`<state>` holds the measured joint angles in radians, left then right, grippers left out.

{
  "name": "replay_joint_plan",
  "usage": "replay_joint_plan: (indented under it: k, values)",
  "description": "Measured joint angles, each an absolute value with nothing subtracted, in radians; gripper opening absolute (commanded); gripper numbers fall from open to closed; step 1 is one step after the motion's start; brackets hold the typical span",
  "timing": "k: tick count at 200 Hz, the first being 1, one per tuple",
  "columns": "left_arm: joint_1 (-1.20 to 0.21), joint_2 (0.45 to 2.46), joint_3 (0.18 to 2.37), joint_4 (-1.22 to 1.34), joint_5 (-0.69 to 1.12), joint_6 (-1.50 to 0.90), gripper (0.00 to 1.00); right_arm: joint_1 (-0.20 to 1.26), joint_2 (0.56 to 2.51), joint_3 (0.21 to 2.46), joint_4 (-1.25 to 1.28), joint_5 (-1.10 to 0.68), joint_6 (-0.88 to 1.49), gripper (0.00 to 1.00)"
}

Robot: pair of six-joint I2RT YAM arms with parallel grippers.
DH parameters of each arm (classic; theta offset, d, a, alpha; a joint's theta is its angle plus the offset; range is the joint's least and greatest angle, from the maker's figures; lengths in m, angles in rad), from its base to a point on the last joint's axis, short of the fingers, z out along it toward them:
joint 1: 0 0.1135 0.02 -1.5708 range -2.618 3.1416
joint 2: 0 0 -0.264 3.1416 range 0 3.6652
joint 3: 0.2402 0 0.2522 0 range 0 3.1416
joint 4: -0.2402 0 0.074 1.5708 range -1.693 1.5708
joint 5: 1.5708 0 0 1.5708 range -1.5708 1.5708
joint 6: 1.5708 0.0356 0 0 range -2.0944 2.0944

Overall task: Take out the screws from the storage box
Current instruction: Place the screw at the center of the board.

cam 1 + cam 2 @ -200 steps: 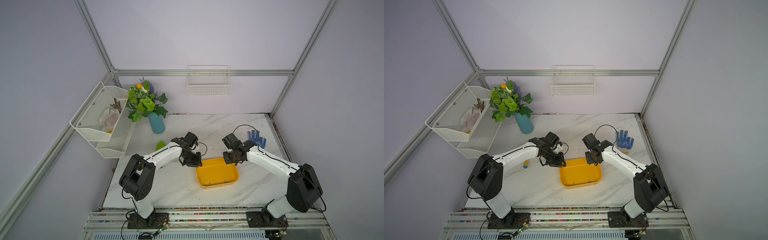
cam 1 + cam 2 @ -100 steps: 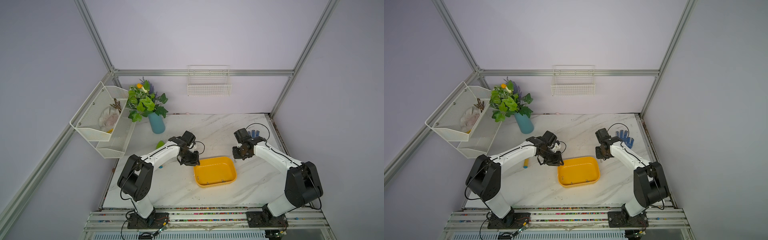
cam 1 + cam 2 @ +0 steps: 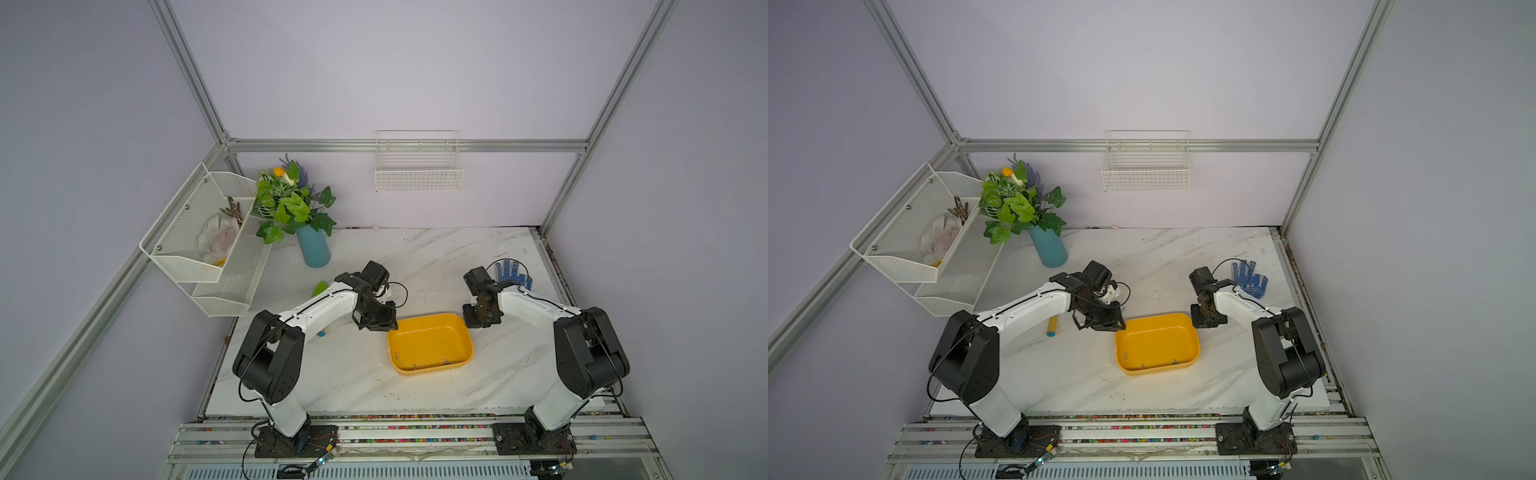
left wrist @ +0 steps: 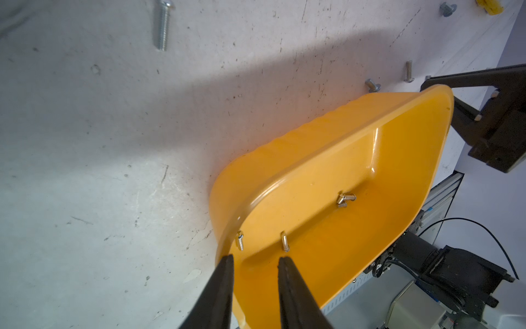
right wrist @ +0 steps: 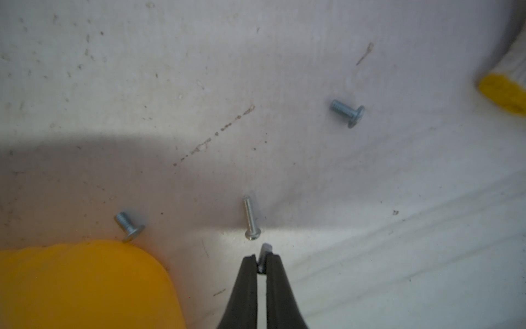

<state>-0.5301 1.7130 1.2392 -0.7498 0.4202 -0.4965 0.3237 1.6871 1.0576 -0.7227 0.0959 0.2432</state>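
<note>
The storage box [image 3: 430,338] sits on the table [image 3: 353,374] slightly left of where it sat a second ago, a few screws [image 4: 284,242] inside it and loose screws [image 5: 252,219] on the marble by its far right corner. The right gripper [image 5: 262,257], over that corner a second ago, now hangs low just outside the box, jaws pinched on one small screw [image 5: 265,250]. The left gripper [image 4: 254,257] has barely shifted, jaws partly apart astride the far left corner rim; whether they press it I cannot tell.
</note>
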Motion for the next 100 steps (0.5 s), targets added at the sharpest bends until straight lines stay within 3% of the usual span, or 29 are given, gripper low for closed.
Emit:
replay_joint_plan:
  k: [27,51,100]
  values:
    - [-0.53,1.713,1.239,-0.75,0.42,-0.496,0.32,0.319,1.704,1.055,-0.721,0.096,0.242,0.08]
    - [-0.53,1.713,1.239,-0.751,0.42,-0.496,0.32,0.319,1.726,1.055,-0.72,0.096,0.241,0.18]
    - [-0.53,1.708,1.239,-0.753,0.418,-0.497,0.32,0.318,1.728,1.055,-0.72,0.097,0.238,0.24]
